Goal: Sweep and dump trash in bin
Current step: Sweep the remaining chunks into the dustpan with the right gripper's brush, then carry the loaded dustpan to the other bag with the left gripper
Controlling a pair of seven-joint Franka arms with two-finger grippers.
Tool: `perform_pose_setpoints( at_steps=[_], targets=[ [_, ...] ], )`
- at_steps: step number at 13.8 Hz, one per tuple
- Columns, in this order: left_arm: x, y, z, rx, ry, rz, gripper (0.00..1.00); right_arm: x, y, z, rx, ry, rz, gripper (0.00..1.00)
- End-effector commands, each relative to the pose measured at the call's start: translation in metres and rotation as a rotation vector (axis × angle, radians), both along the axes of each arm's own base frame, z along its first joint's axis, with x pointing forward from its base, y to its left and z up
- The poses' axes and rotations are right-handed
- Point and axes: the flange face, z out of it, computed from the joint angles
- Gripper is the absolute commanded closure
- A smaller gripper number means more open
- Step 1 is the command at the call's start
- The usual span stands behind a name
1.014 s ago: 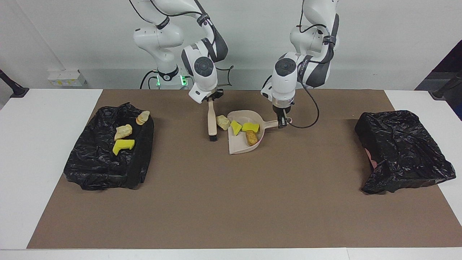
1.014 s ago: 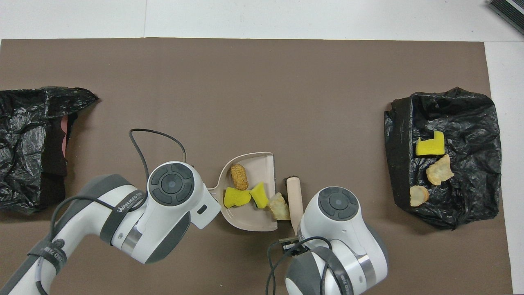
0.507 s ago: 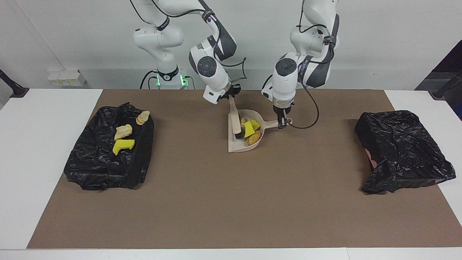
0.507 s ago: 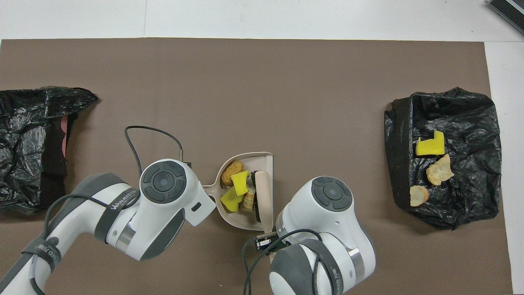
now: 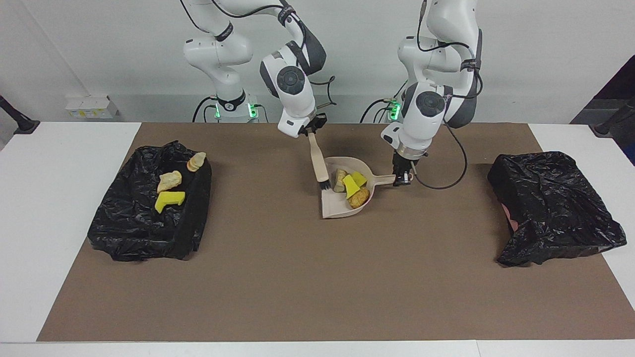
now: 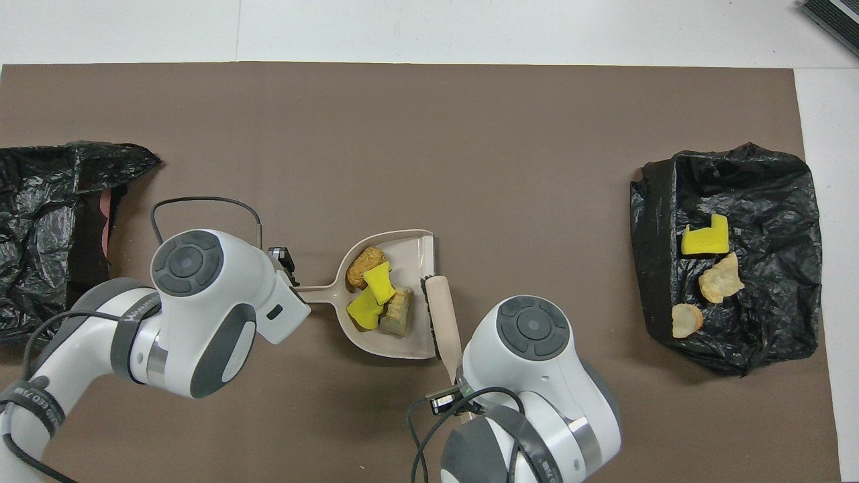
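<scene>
Dustpan [image 5: 342, 208] shifted toward left arm's end; brush [image 5: 317, 166] at mouth.

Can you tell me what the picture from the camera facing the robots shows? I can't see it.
The left gripper holds a beige dustpan by its handle, with four trash scraps inside. The right gripper holds a brush at the pan's mouth. Three more scraps lie on a black bag.

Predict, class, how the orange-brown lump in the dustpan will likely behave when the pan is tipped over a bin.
The orange-brown lump looks rounded, so it will probably roll out readily. It lies against the yellow foam pieces in the dustpan, so it may nudge them along. It probably keeps its shape.
</scene>
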Motion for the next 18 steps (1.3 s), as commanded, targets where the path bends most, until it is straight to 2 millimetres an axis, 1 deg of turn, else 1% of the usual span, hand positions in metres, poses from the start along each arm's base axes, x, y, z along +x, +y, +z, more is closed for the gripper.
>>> perform_pose_setpoints(
  at_steps=[1, 2, 3, 4, 5, 7, 8, 9, 10, 11, 12, 13, 14, 15, 16, 17, 18],
  targets=[
    [0.017, 0.028, 0.001, -0.093, -0.016, -0.014, 1.0, -0.01, 0.009, 0.035, -0.117, -0.038, -0.043, 1.0],
    [0.027, 0.034, 0.004, -0.114, -0.026, -0.025, 1.0, -0.016, 0.007, 0.055, -0.133, -0.051, -0.062, 1.0],
    [0.044, 0.041, 0.009, -0.121, -0.037, -0.047, 1.0, -0.025, 0.004, 0.073, -0.146, -0.075, -0.077, 1.0],
    [0.06, 0.05, 0.013, -0.125, -0.044, -0.067, 1.0, -0.035, 0.001, 0.084, -0.173, -0.077, -0.111, 1.0],
    [0.072, 0.058, 0.018, -0.128, -0.028, -0.077, 1.0, -0.041, 0.0, 0.084, -0.184, -0.067, -0.136, 1.0],
    [0.096, 0.089, 0.04, -0.133, -0.013, -0.055, 1.0, -0.05, 0.013, 0.078, -0.088, 0.004, -0.181, 1.0],
    [0.105, 0.101, 0.053, -0.131, -0.009, -0.066, 1.0, -0.045, 0.019, 0.069, -0.064, 0.012, -0.201, 1.0],
    [0.111, 0.116, 0.064, -0.133, 0.002, -0.06, 1.0, -0.054, 0.036, 0.052, -0.072, 0.034, -0.174, 1.0],
    [0.115, 0.13, 0.075, -0.126, 0.007, -0.048, 1.0, -0.061, 0.052, 0.045, -0.073, 0.027, -0.186, 1.0],
    [0.118, 0.143, 0.084, -0.096, 0.005, -0.053, 1.0, -0.061, 0.063, 0.036, -0.067, 0.013, -0.224, 1.0],
    [0.122, 0.154, 0.095, -0.072, 0.003, -0.056, 1.0, -0.067, 0.079, 0.025, -0.067, 0.015, -0.227, 1.0],
    [0.124, 0.167, 0.108, -0.058, 0.008, -0.048, 1.0, -0.069, 0.09, 0.016, -0.051, 0.011, -0.235, 1.0],
    [0.124, 0.181, 0.119, -0.036, 0.01, -0.043, 1.0, -0.067, 0.099, 0.006, -0.028, 0.002, -0.243, 1.0],
    [0.124, 0.202, 0.132, -0.014, 0.01, -0.022, 1.0, -0.068, 0.105, -0.01, -0.035, 0.017, -0.236, 1.0],
    [0.124, 0.222, 0.143, 0.011, 0.018, -0.019, 1.0, -0.069, 0.107, -0.021, -0.061, 0.007, -0.233, 1.0],
    [0.124, 0.243, 0.153, 0.025, 0.016, -0.027, 1.0, -0.069, 0.106, -0.027, -0.069, 0.001, -0.23, 1.0],
    [0.121, 0.27, 0.154, 0.027, 0.015, -0.022, 1.0, -0.07, 0.106, -0.034, -0.076, 0.014, -0.223, 1.0]
  ],
)
